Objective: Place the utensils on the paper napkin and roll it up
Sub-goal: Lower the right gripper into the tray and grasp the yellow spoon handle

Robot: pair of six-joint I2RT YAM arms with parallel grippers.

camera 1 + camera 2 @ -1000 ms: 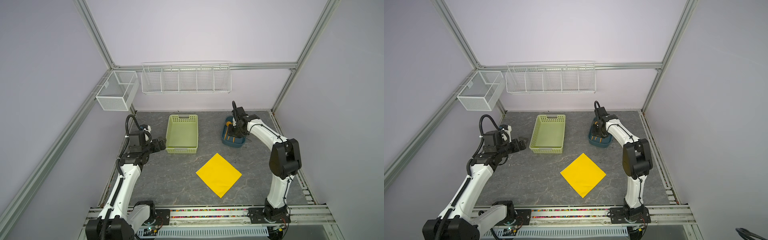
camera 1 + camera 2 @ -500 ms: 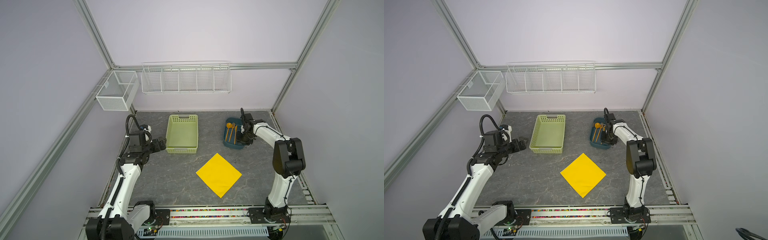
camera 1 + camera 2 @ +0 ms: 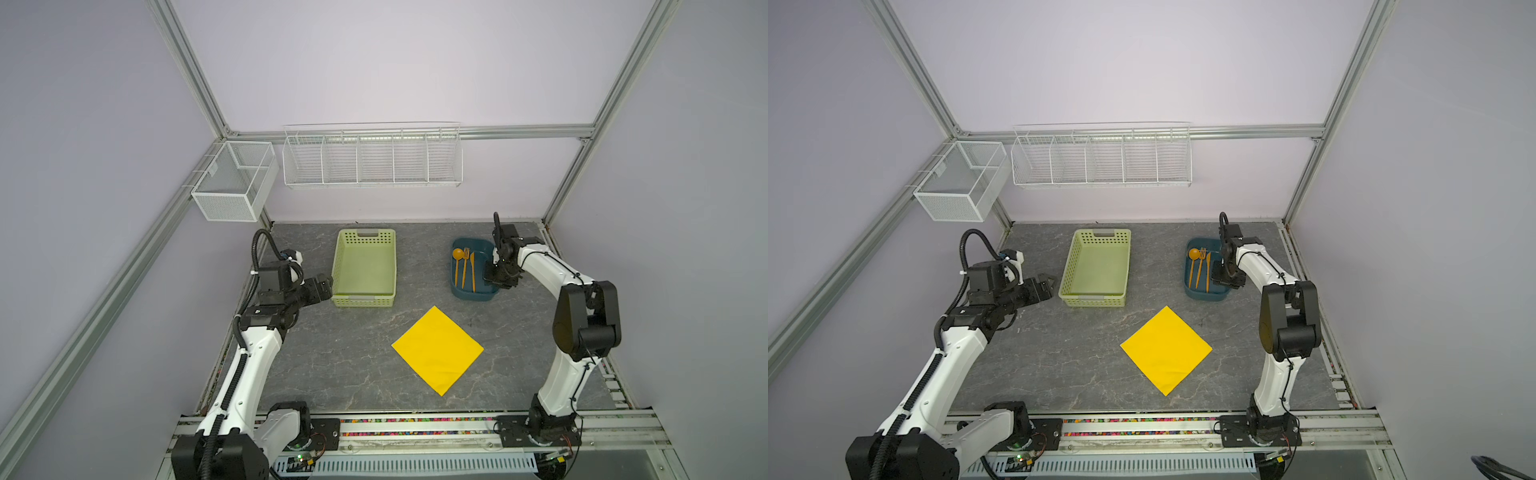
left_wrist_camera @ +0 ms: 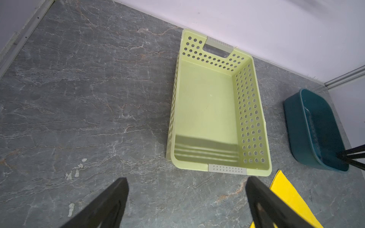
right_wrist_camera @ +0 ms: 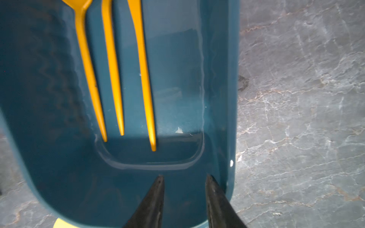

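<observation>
Three orange utensils lie side by side in a dark blue bin at the back right: spoon, fork and knife. Their handles, spoon, fork and knife, point toward my right gripper. That gripper hangs over the bin's near right corner, jaws narrowly open and empty. The yellow paper napkin lies flat like a diamond at mid-table. My left gripper is wide open and empty beside the green basket's near left corner.
The empty pale green perforated basket stands at the back centre, left of the bin. A white wire rack hangs on the back wall and a mesh box on the left wall. The arms' mounting rail runs along the front edge.
My right gripper has moved off the utensils, rightward and toward the bin's near right corner, uncovering them. Its jaws have narrowed a little. The left arm has stayed still.
</observation>
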